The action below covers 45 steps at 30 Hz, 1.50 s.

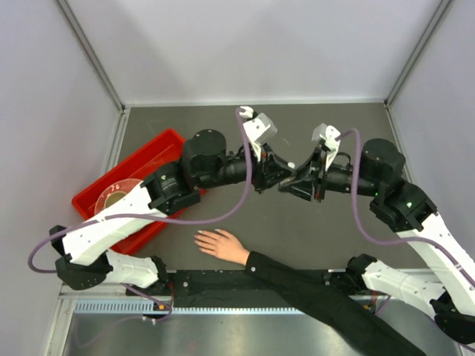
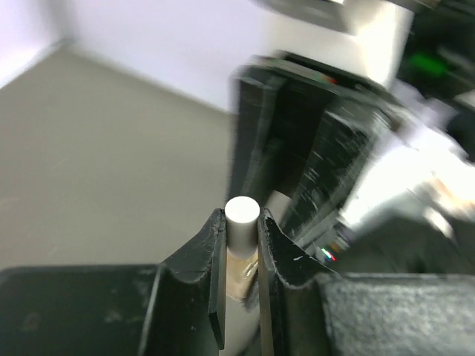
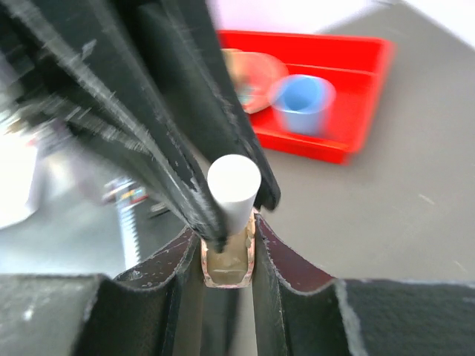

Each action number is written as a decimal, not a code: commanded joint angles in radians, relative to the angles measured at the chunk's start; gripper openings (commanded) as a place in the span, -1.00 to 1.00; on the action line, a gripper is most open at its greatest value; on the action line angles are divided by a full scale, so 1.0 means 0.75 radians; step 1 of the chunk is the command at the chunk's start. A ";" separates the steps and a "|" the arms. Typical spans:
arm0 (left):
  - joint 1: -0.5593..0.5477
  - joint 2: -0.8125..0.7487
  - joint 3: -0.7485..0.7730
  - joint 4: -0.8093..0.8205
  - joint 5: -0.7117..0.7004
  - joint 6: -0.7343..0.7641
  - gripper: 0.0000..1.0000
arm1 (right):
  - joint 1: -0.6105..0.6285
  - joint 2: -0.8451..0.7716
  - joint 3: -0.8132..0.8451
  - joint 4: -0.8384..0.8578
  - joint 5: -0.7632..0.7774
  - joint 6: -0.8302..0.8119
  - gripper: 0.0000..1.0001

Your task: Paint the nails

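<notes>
Close to the near edge of the matte grey counter (image 1: pixel 312 222) lies a flesh-toned, black-sleeved hand (image 1: pixel 220 245), fingers laid flat — its pale nails (image 1: pixel 198 238) just visible. Above mid-counter the left tool (image 2: pixel 242 231) is clamped on a white cylindrical cap (image 2: pixel 243 213); the right tool (image 3: pixel 227 252) pinches the small tan bottle (image 3: pixel 226 265) under it. Pale walls (image 1: pixel 260 44) enclose the counter — a red plastic tray (image 1: pixel 167 139) sits at left.
</notes>
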<state>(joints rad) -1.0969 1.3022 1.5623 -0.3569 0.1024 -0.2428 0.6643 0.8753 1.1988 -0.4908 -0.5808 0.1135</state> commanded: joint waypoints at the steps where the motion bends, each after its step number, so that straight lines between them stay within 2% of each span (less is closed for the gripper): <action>1: 0.008 -0.016 -0.048 0.012 0.864 0.170 -1.00 | 0.014 -0.028 0.054 0.220 -0.511 -0.061 -1.00; 3: 0.014 0.041 0.005 -0.070 1.103 0.237 -1.00 | 0.014 -0.003 0.058 0.272 -0.714 -0.008 -1.00; 6: 0.017 0.113 0.087 -0.242 1.252 0.350 -1.00 | 0.016 0.046 0.071 0.413 -0.884 0.118 -1.00; 7: 0.017 0.119 0.091 -0.260 1.260 0.369 -1.00 | 0.016 0.048 0.071 0.478 -0.901 0.145 -1.00; 9: 0.025 0.115 0.093 -0.277 1.250 0.385 -1.00 | 0.014 0.054 0.101 0.472 -0.903 0.172 -1.00; 11: 0.027 0.074 0.085 -0.279 1.128 0.385 -1.00 | 0.014 0.062 0.142 0.348 -0.856 0.111 -1.00; 12: 0.027 0.052 0.073 -0.234 1.057 0.347 -0.91 | 0.016 0.060 0.166 0.309 -0.840 0.096 -1.00; 13: 0.029 0.027 0.065 -0.212 0.898 0.330 -0.81 | 0.016 0.056 0.177 0.272 -0.811 0.076 -1.00; 15: 0.031 -0.042 0.042 -0.148 0.748 0.238 -0.25 | 0.014 0.044 0.181 0.202 -0.733 0.045 -1.00; 16: 0.031 -0.061 0.036 -0.130 0.605 0.212 -0.02 | 0.016 0.038 0.173 0.194 -0.701 0.041 -1.00; 18: 0.031 -0.116 0.028 -0.097 0.482 0.142 0.34 | 0.014 0.023 0.148 0.150 -0.578 0.021 -1.00; 22: 0.031 -0.202 0.015 -0.072 0.100 0.001 0.52 | 0.016 0.036 0.140 0.055 -0.376 -0.006 -1.00; 25: 0.031 -0.251 0.020 -0.064 -0.122 -0.122 0.53 | 0.014 0.046 0.150 0.000 -0.187 -0.010 -1.00; 27: 0.031 -0.294 -0.046 -0.025 -0.285 -0.208 0.54 | 0.016 0.042 0.128 0.018 -0.071 -0.012 -1.00; 28: 0.031 -0.306 -0.070 -0.011 -0.332 -0.232 0.45 | 0.014 0.048 0.122 0.043 -0.060 -0.014 -1.00; 30: 0.031 -0.313 -0.109 0.011 -0.410 -0.239 0.12 | 0.014 0.066 0.128 0.053 -0.103 -0.049 -1.00; 32: 0.031 -0.240 -0.028 -0.072 -0.346 -0.147 -0.04 | 0.016 0.111 0.166 0.027 -0.243 -0.126 -1.00; 34: 0.031 -0.141 0.129 -0.239 -0.169 -0.094 -0.09 | 0.016 0.148 0.207 -0.051 -0.330 -0.202 -1.00; 35: 0.031 -0.046 0.290 -0.319 -0.143 -0.069 -0.11 | 0.014 0.189 0.252 -0.157 -0.360 -0.285 -1.00; 36: 0.031 -0.010 0.350 -0.462 -0.094 -0.063 -0.10 | 0.016 0.199 0.261 -0.188 -0.361 -0.309 -1.00; 42: 0.035 0.147 0.651 -0.785 -0.094 -0.114 0.00 | 0.016 0.175 0.218 -0.186 -0.424 -0.329 -1.00; 45: 0.033 0.239 0.782 -0.878 -0.028 -0.179 -0.04 | 0.014 0.171 0.216 -0.200 -0.383 -0.323 -1.00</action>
<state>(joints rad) -1.0737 1.4399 2.0193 -0.8555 0.0151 -0.3237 0.6716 1.0321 1.3483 -0.6510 -0.8406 -0.0948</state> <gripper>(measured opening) 0.496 0.257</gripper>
